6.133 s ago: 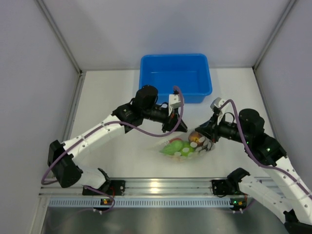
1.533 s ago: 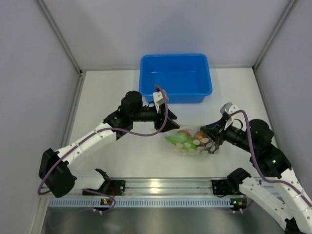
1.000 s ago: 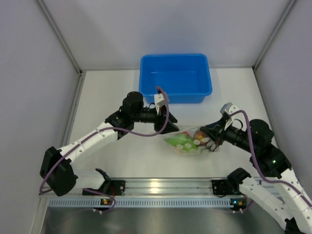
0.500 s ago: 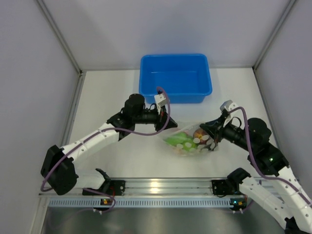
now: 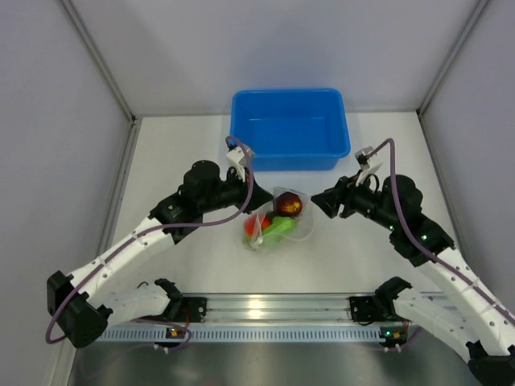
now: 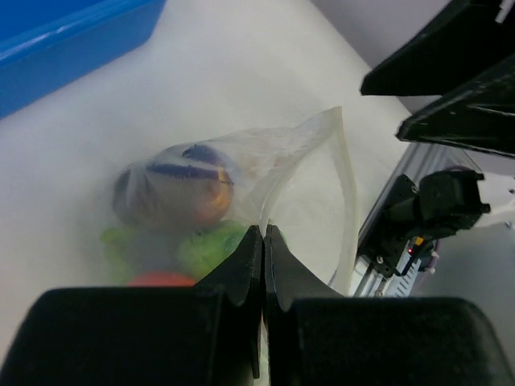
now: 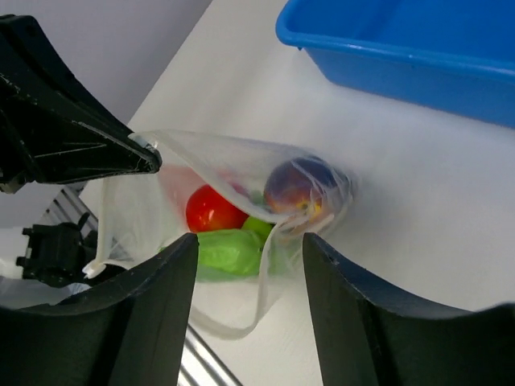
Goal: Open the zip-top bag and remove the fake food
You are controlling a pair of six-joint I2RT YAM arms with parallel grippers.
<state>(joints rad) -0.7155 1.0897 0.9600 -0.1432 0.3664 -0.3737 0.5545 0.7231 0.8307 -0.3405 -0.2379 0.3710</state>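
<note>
My left end effector [image 6: 263, 239] is clamped on the film edge of the bag [image 5: 278, 225]. My right end effector [image 5: 316, 203] has its fingers apart, just beside the bag's right side. The bag hangs above the desk [image 5: 185, 145] between both, with the food [image 5: 288, 204] inside it.

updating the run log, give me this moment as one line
left fingers: shut on zip-top bag rim | right fingers: open beside bag | fake food: inside
</note>
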